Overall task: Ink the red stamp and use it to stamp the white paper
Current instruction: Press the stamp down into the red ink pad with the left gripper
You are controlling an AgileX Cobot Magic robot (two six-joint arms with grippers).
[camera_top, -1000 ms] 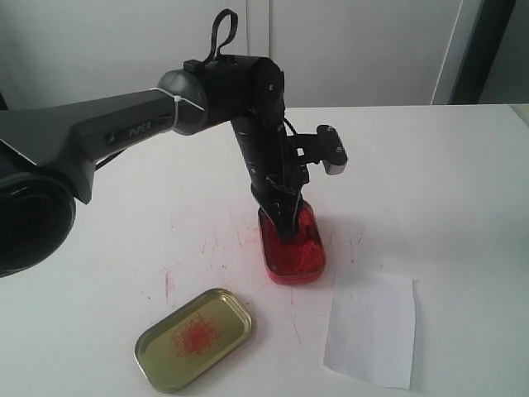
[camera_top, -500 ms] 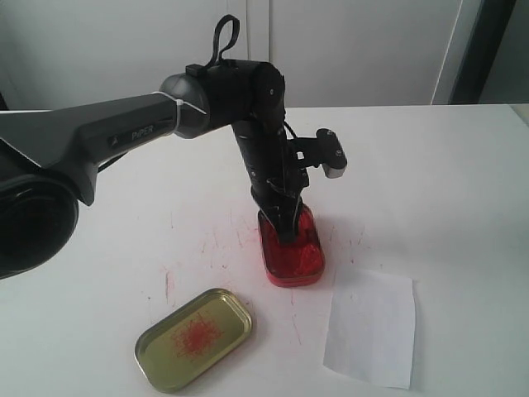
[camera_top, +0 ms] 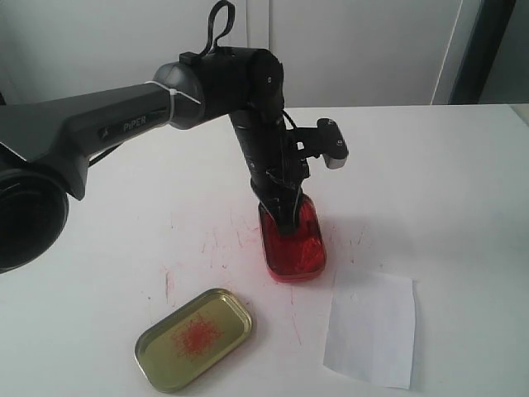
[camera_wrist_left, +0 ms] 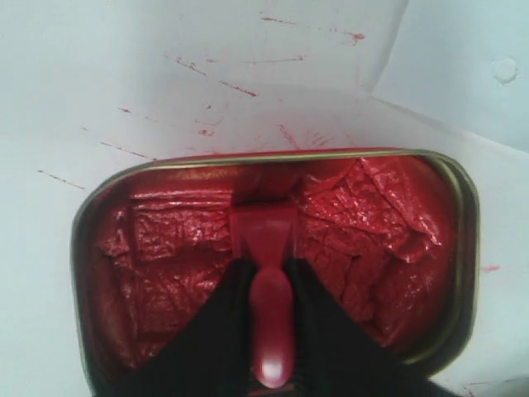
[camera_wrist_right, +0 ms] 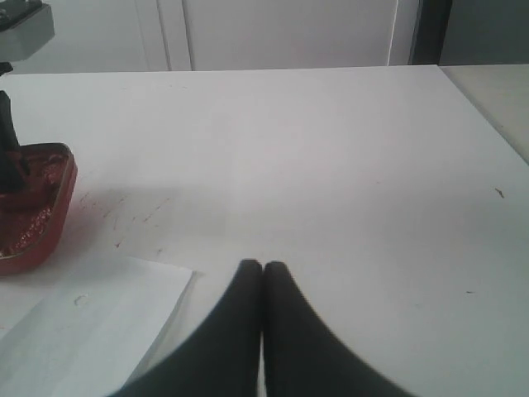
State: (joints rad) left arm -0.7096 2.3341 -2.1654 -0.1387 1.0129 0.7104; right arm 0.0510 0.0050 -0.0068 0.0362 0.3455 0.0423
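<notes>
My left gripper (camera_wrist_left: 266, 269) is shut on the red stamp (camera_wrist_left: 266, 240), holding its round knob between the black fingers. The stamp's block base presses into the crinkled red pad of the open ink tin (camera_wrist_left: 165, 248). In the exterior view the left arm stands over the ink tin (camera_top: 294, 246) with its gripper (camera_top: 286, 222) down inside it; the stamp itself is hidden there. The white paper (camera_top: 370, 327) lies flat just right of the tin, near the front edge. My right gripper (camera_wrist_right: 263, 266) is shut and empty, well above the table beside the paper (camera_wrist_right: 91, 322).
The gold tin lid (camera_top: 194, 338) with a red smudge lies at the front left. Faint red ink marks (camera_top: 216, 245) streak the white tabletop around the tin. The ink tin (camera_wrist_right: 29, 207) shows at the edge of the right wrist view.
The left arm has shifted slightly, its upper part rising a little, while the gripper stays down in the ink tin with the stamp. Paper and lid have not moved.
</notes>
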